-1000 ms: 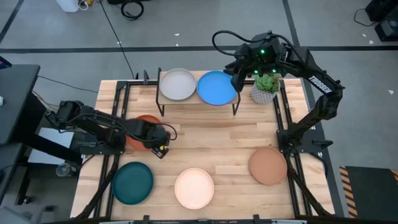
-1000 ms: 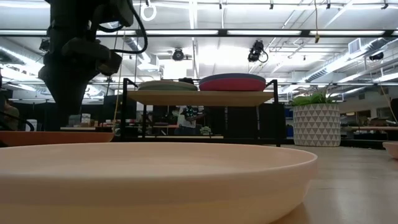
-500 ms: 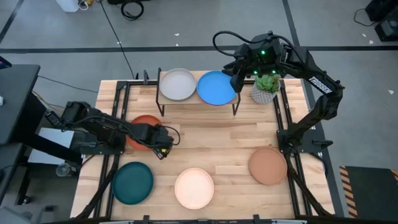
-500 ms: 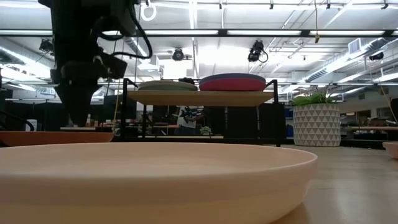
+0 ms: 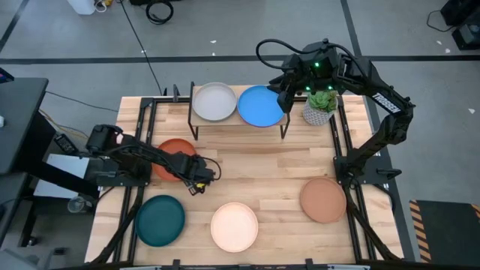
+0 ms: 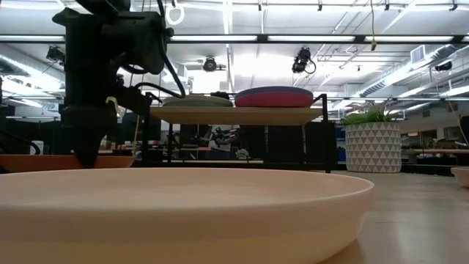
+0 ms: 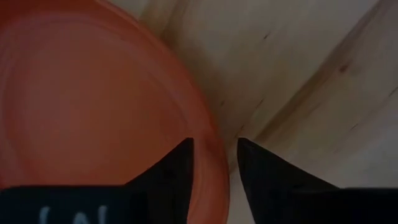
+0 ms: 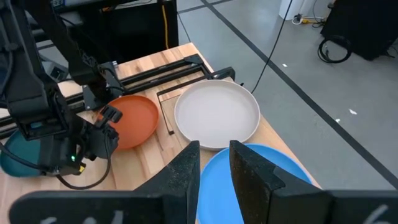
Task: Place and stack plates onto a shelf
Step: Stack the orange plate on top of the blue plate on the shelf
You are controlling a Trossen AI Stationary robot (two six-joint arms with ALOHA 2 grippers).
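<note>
My left gripper (image 7: 214, 155) straddles the orange plate's (image 5: 171, 154) right rim on the desk's (image 5: 255, 161) left side (fingers parted, not yet pinching), while my right gripper (image 8: 214, 163) hangs half-parted over the shelf's (image 6: 234, 115) bright blue plate (image 5: 260, 106).

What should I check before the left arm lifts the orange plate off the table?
1. Left gripper lined up on the rim of the round matte orange plate: ok, one of the jaws sits over the plate and the other over the table.
2. Jaws closed on that rim: not ok, a gap shows each side of it.
3. Room on the small wooden-topped shelf with black legs: cannot tell; the pale grey round plate and the bright blue round plate cover its top, so the orange one must be stacked.
4. Right gripper clear of the shelf: not ok, it is over the bright blue plate.
5. Path to the shelf: ok, bare slatted wooden table.
</note>
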